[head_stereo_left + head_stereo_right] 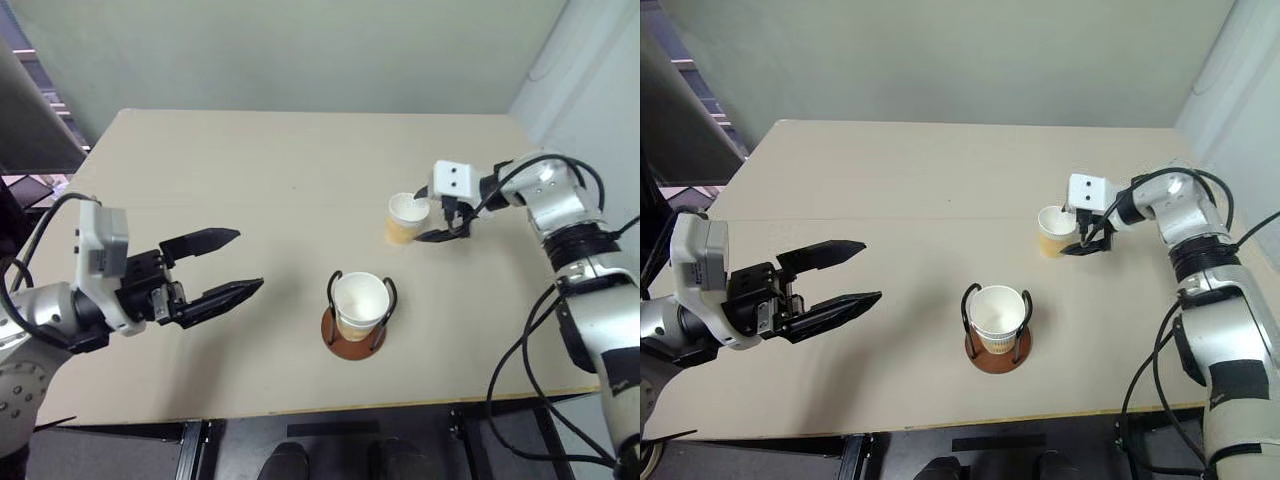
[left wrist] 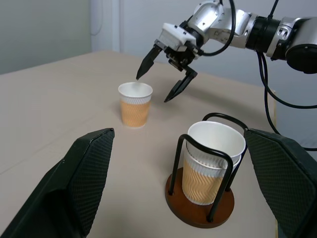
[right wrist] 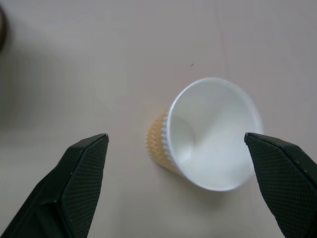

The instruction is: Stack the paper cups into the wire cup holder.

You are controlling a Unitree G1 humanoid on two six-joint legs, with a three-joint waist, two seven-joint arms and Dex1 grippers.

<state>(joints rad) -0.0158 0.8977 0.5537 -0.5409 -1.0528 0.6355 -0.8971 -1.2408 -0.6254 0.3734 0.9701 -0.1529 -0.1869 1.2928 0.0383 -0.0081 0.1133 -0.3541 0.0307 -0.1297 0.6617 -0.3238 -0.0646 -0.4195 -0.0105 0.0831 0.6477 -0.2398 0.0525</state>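
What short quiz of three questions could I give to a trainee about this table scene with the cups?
1. True or false: the wire cup holder already has cups in it.
2. Which gripper is poised just above the loose paper cup on the table: A) left gripper, B) right gripper?
3. Fill in: the loose cup stands ____ on the table, mouth up.

Key
1. True; two nested rims show in the left wrist view.
2. B; its fingers are spread over the cup and not touching it.
3. upright
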